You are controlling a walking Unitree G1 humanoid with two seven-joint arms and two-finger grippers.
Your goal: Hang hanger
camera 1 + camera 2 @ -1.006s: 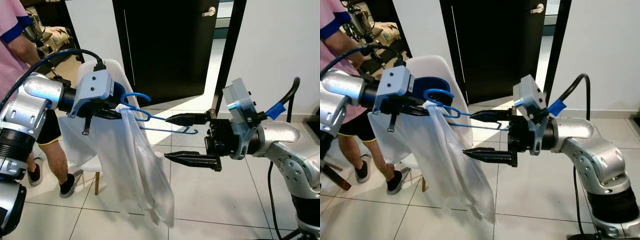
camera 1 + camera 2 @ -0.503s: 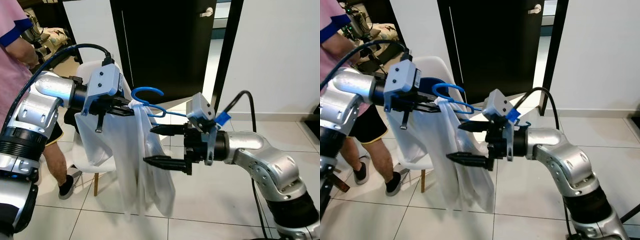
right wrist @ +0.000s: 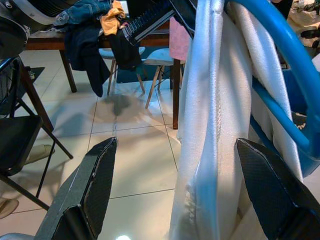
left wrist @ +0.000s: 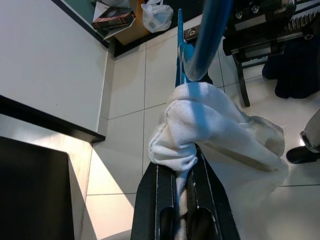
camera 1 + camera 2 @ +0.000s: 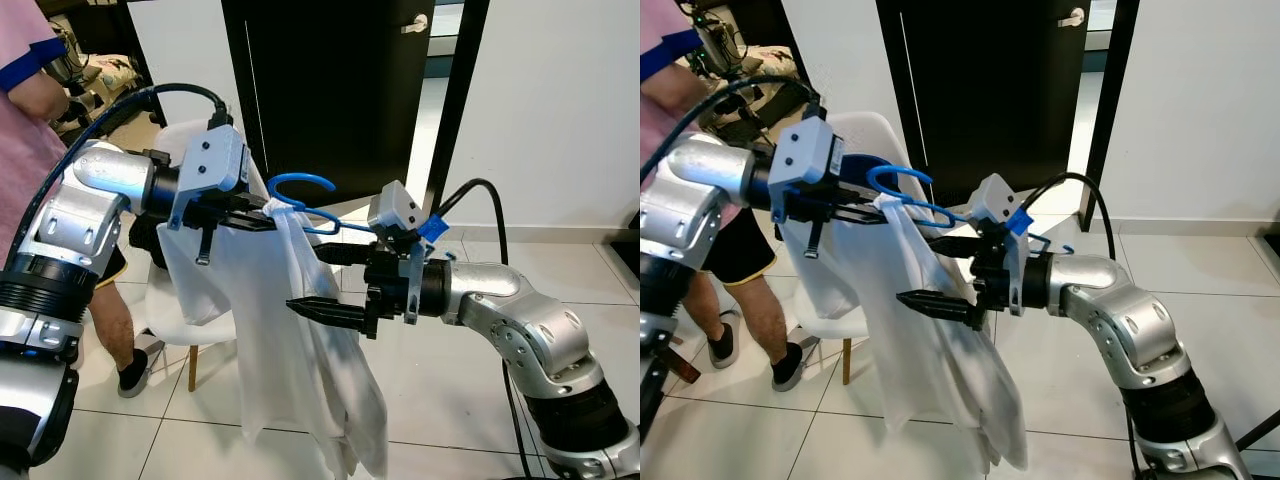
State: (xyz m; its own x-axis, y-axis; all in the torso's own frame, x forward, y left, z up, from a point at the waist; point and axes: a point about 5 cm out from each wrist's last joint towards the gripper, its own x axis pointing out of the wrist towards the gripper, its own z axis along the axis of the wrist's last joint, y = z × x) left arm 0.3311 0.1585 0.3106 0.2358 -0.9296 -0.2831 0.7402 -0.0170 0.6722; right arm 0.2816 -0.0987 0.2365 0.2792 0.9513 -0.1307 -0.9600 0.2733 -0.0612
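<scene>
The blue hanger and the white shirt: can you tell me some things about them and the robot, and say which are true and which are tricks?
1. The left gripper pinches the white shirt at the blue hanger. True.
2. The right gripper is shut. False: its fingers are spread wide, either side of the shirt.
3. The shirt lies on the floor. False: it hangs in the air.
4. A white chair stands behind the shirt. True.
5. The black door behind is white. False: it is black.
</scene>
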